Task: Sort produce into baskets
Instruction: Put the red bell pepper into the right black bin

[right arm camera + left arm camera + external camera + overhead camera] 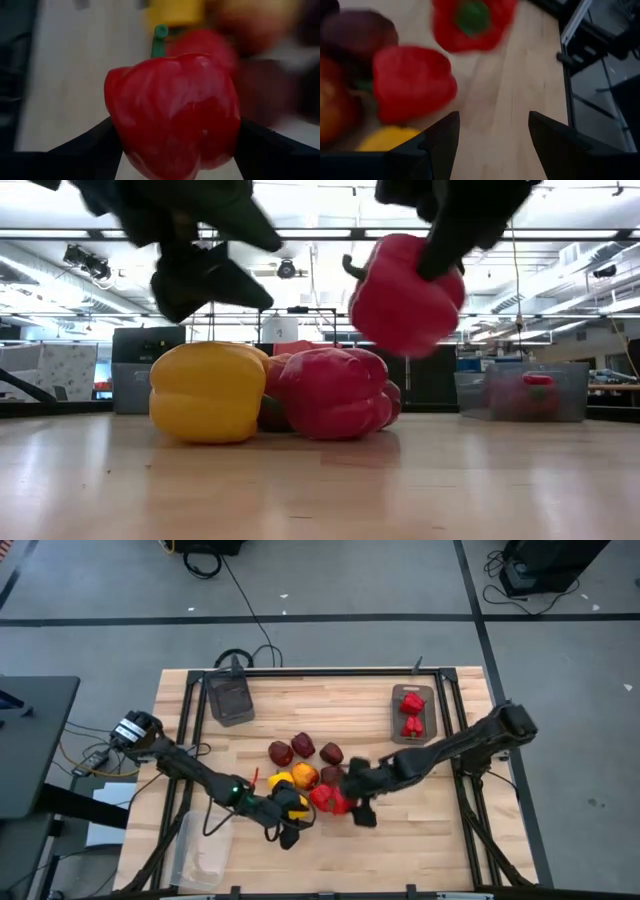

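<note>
Gripping a bright red pepper (175, 120) between its fingers, the right gripper (358, 802) is holding it clear of the table (440, 840), beside the pile of peppers (305, 768). The left gripper (492, 142) is hovering, fingers apart and empty, near a yellow pepper (208, 392).

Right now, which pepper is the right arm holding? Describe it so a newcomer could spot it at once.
Start at the pile of peppers in the middle of the wooden table. At its near right edge, the right gripper is shut on a bright red pepper. Alone among its neighbours, it hangs clear above the tabletop.
</note>
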`<act>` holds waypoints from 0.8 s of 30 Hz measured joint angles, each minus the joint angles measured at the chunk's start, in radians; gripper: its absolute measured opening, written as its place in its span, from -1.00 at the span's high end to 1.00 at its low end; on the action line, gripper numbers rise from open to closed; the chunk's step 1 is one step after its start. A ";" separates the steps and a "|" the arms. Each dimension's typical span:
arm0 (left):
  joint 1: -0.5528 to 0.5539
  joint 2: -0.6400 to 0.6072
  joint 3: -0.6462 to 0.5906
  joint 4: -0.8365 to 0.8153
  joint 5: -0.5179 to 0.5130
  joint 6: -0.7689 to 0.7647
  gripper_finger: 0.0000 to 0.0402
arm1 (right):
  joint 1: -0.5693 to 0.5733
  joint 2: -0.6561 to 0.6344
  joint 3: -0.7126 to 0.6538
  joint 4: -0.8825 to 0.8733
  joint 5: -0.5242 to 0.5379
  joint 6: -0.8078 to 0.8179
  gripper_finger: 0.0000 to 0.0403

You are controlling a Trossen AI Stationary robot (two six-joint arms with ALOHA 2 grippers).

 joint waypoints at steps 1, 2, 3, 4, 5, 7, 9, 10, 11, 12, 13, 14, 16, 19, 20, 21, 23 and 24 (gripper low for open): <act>0.010 0.000 0.008 0.000 -0.001 0.011 -0.21 | -0.012 -0.032 0.000 -0.042 0.041 0.000 -0.58; 0.022 0.000 0.017 -0.001 -0.002 0.018 -0.21 | -0.028 -0.066 0.000 -0.090 0.081 0.003 -0.58; 0.035 0.000 0.025 0.000 -0.003 0.021 -0.21 | -0.050 -0.096 0.000 -0.148 0.116 0.010 -0.58; 0.049 0.000 0.033 0.002 -0.003 0.021 -0.21 | -0.075 -0.127 0.000 -0.208 0.145 0.022 -0.58; 0.064 0.000 0.039 0.001 -0.003 0.021 -0.21 | -0.106 -0.154 -0.007 -0.260 0.171 0.039 -0.58; 0.095 0.000 0.054 -0.003 -0.003 0.022 -0.21 | -0.174 -0.207 -0.035 -0.343 0.209 0.070 -0.58; 0.125 0.000 0.069 0.000 0.000 0.022 -0.21 | -0.250 -0.261 -0.068 -0.409 0.251 0.104 -0.58; 0.140 0.000 0.078 0.001 0.008 0.022 -0.21 | -0.290 -0.288 -0.088 -0.424 0.262 0.115 -0.58; 0.153 0.000 0.084 0.002 0.028 0.023 -0.21 | -0.332 -0.316 -0.108 -0.441 0.269 0.122 -0.57; 0.165 0.000 0.090 0.001 0.043 0.023 -0.21 | -0.372 -0.344 -0.132 -0.456 0.274 0.134 -0.57; 0.178 0.000 0.096 -0.001 0.072 0.021 -0.21 | -0.414 -0.369 -0.152 -0.472 0.277 0.151 -0.57; 0.188 0.000 0.102 -0.001 0.105 0.018 -0.21 | -0.454 -0.397 -0.174 -0.476 0.276 0.167 -0.57; 0.206 0.000 0.114 -0.002 0.181 -0.001 -0.21 | -0.541 -0.450 -0.216 -0.479 0.273 0.180 -0.57; 0.221 0.000 0.124 0.001 0.237 -0.035 -0.21 | -0.665 -0.500 -0.290 -0.461 0.281 0.163 -0.65; 0.224 0.000 0.125 0.001 0.237 -0.037 -0.21 | -0.708 -0.507 -0.315 -0.439 0.276 0.144 -0.68; 0.227 0.000 0.125 -0.001 0.236 -0.037 -0.21 | -0.745 -0.511 -0.336 -0.418 0.259 0.129 -0.70; 0.234 0.000 0.125 -0.002 0.233 -0.038 -0.21 | -0.810 -0.509 -0.369 -0.390 0.218 0.112 -0.72; 0.238 0.000 0.125 -0.002 0.233 -0.039 -0.21 | -0.834 -0.504 -0.380 -0.381 0.201 0.098 -0.73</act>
